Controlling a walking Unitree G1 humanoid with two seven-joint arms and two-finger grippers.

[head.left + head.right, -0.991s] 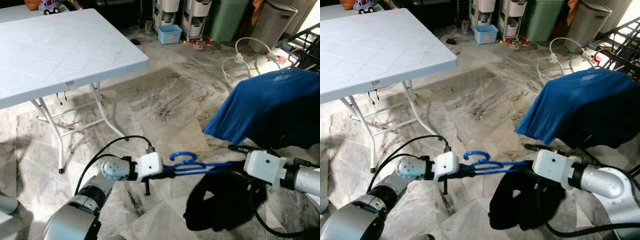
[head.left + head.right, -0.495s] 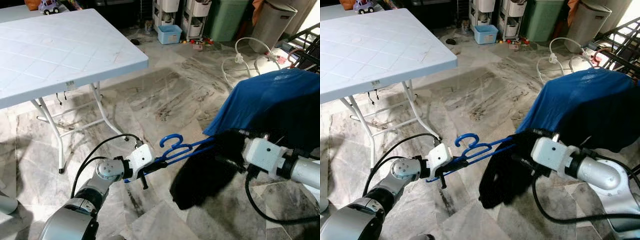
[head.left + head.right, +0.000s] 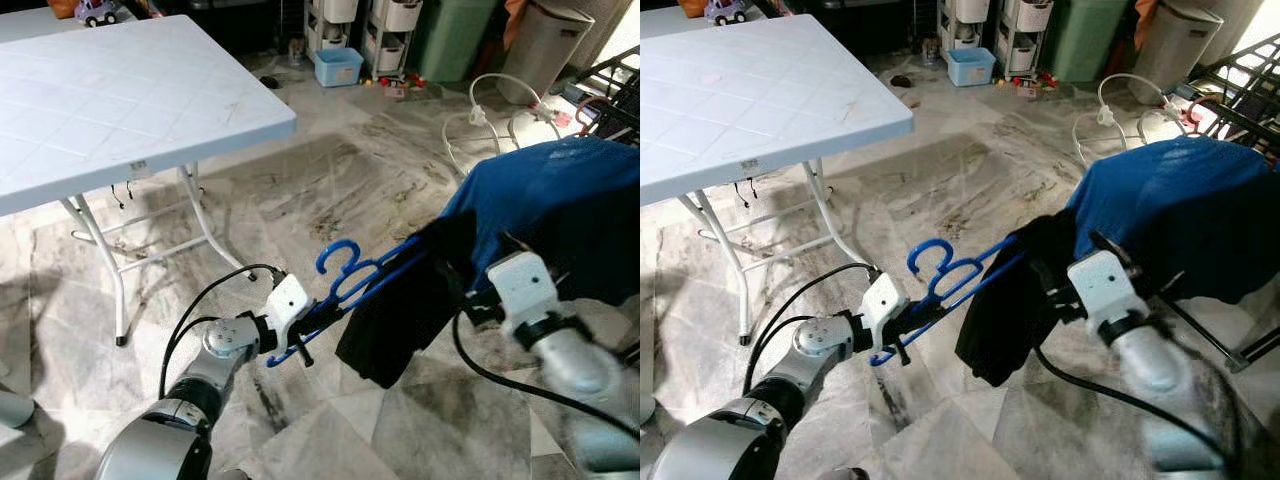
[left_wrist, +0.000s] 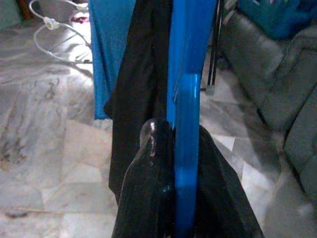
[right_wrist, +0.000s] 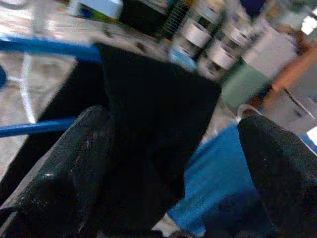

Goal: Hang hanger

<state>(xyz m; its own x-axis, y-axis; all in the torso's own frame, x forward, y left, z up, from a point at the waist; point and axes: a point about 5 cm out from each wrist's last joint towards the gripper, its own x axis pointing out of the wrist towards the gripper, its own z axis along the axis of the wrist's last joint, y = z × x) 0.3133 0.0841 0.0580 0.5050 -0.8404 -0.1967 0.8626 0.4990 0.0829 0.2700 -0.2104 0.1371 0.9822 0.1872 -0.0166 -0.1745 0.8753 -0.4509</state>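
A blue plastic hanger (image 4: 190,74) carries a black garment (image 3: 400,315) that droops from its far end. My left gripper (image 3: 303,336) is shut on the hanger's near end, high over the marble floor, and the hook (image 3: 928,250) curls up just beyond it. The hanger slopes upward to the right. My right gripper (image 3: 478,300) is at the garment's right side, beside a blue cloth (image 3: 560,210) draped over a rack. In the right wrist view its fingers (image 5: 74,173) stand apart with the black garment between them.
A white folding table (image 3: 120,100) stands at the left, its legs (image 3: 105,250) near my left arm. A black metal rack (image 3: 612,72) is at the far right. A white hose (image 3: 490,100), bins and a blue basket (image 3: 338,68) line the back.
Both arms have moved the hanger and garment towards the blue cloth. The hanger went from level to tilted, and the right gripper has turned.
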